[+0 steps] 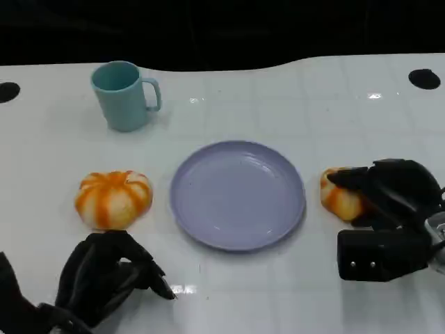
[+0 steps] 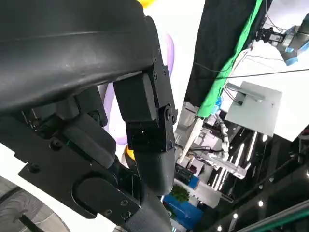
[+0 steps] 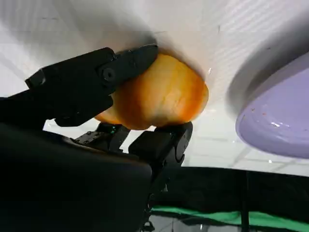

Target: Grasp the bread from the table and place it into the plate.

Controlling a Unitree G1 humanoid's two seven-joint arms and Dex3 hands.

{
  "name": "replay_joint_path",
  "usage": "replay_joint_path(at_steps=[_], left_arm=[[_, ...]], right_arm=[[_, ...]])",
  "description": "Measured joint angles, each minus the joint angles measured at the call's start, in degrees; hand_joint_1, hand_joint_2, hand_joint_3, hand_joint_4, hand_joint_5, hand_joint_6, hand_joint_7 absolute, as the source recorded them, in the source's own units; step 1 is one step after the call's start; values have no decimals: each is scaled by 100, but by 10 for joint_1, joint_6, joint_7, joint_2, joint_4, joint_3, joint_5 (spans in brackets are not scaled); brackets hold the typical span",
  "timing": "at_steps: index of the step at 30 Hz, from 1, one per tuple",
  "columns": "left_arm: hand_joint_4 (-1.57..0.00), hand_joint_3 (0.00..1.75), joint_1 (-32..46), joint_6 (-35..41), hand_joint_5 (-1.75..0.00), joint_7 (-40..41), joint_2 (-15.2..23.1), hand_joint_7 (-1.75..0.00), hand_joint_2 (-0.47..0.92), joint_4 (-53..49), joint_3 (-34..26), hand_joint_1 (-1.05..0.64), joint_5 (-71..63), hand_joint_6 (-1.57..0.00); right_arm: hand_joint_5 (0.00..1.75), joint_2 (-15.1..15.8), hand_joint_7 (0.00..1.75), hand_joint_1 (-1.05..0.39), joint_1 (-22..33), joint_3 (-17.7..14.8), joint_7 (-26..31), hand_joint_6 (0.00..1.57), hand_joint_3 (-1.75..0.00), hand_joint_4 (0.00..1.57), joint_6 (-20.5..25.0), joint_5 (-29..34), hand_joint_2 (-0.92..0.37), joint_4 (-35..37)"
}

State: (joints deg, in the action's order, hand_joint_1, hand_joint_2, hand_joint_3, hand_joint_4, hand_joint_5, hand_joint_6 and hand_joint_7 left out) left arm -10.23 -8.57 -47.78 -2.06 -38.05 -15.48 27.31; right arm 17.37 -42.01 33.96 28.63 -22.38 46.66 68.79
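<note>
Plate (image 1: 238, 195), lilac: set at the middle of the white table (image 1: 313, 104). Bread (image 1: 339, 196), orange-striped: found on the table just right of the plate, clasped between the fingers of the right hand (image 1: 389, 209). Second striped bread (image 1: 113, 198): placed left of the plate, untouched. Left hand (image 1: 104, 278): seen near the plate's lower left, fingers curled inward, nothing held. Teal mug (image 1: 125, 94): stood beyond the plate, to its left.

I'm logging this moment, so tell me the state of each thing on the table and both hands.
Plate: upright, nothing on it.
Bread on the robot's right: on the table, gripped by the right hand.
Bread on the left: on the table, untouched.
Mug: upright.
Left hand: fingers curled, holding nothing.
</note>
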Motion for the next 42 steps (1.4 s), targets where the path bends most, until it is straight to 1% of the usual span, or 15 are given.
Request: replay_joint_path(at_steps=[1, 2, 5, 6, 7, 10, 15, 17, 18, 20, 24, 27, 33, 37, 42], left_arm=[[-157, 0, 0, 0, -59, 0, 0, -36, 60, 0, 0, -105, 0, -157], [-157, 0, 0, 1, -59, 0, 0, -36, 60, 1, 0, -105, 0, -157], [-157, 0, 1, 1, -59, 1, 0, -36, 60, 2, 0, -105, 0, -157], [-157, 0, 1, 1, -59, 1, 0, -36, 60, 2, 0, -105, 0, -157], [-157, 0, 1, 1, -59, 1, 0, -36, 60, 2, 0, -105, 0, -157], [-157, 0, 1, 1, -59, 2, 0, -36, 60, 2, 0, -105, 0, -157], [-157, 0, 1, 1, -59, 4, -1, -36, 60, 2, 1, -105, 0, -157], [-157, 0, 1, 1, -59, 4, -1, -36, 61, 2, 1, -105, 0, -157], [-157, 0, 1, 0, -59, 4, -1, -36, 61, 2, 1, -105, 0, -157], [-157, 0, 1, 0, -59, 4, -1, -36, 61, 2, 1, -105, 0, -157], [-157, 0, 1, 0, -59, 4, -1, -36, 60, 2, 1, -105, 0, -157], [-157, 0, 1, 0, -59, 4, -1, -36, 60, 2, 2, -105, 0, -157], [-157, 0, 1, 0, -59, 4, -1, -35, 60, 2, 2, -105, 0, -157], [-157, 0, 2, 1, -59, 4, -1, -35, 60, 2, 2, -105, 0, -157], [-157, 0, 2, 1, -59, 4, -1, -36, 60, 2, 3, -105, 0, -157]], right_arm=[[169, 0, 121, -15, 0, 4, 12, 95, -48, 93, 0, 3, -83, 4], [172, -1, 135, -16, -1, 6, 22, 88, -56, 93, 0, 5, -79, 8], [174, -2, 151, -18, -3, 9, 44, 80, -67, 89, 1, 8, -72, 15], [174, -3, 153, -18, -3, 10, 50, 80, -71, 89, 4, 9, -69, 16], [175, -4, 143, -18, -3, 11, 57, 83, -77, 91, 5, 9, -63, 17], [175, -4, 152, -16, -3, 19, 91, 82, -90, 93, 4, 15, -54, 20], [175, -4, 150, -13, -2, 19, 135, 84, -91, 95, -16, 10, -49, 22], [175, -4, 151, -10, -2, 13, 148, 85, -94, 97, -27, 7, -46, 22], [175, -4, 158, -7, -2, 10, 156, 83, -97, 98, -32, 6, -42, 21], [175, -4, 167, -4, -2, 1, 173, 81, -111, 100, -48, -1, -35, 20], [175, -4, 156, -3, -2, -21, 186, 87, -128, 102, -78, -20, -29, 8], [175, -4, 154, -2, -1, -35, 186, 90, -141, 102, -97, -33, -24, -6], [175, -3, 166, 0, 3, -62, 173, 85, -152, 102, -132, -54, -20, -58], [175, -4, 165, 0, 17, -77, 136, 86, -158, 103, -159, -77, -17, -110], [175, -11, 169, -1, 35, -87, 69, 86, -160, 105, -173, -97, -18, -182]])
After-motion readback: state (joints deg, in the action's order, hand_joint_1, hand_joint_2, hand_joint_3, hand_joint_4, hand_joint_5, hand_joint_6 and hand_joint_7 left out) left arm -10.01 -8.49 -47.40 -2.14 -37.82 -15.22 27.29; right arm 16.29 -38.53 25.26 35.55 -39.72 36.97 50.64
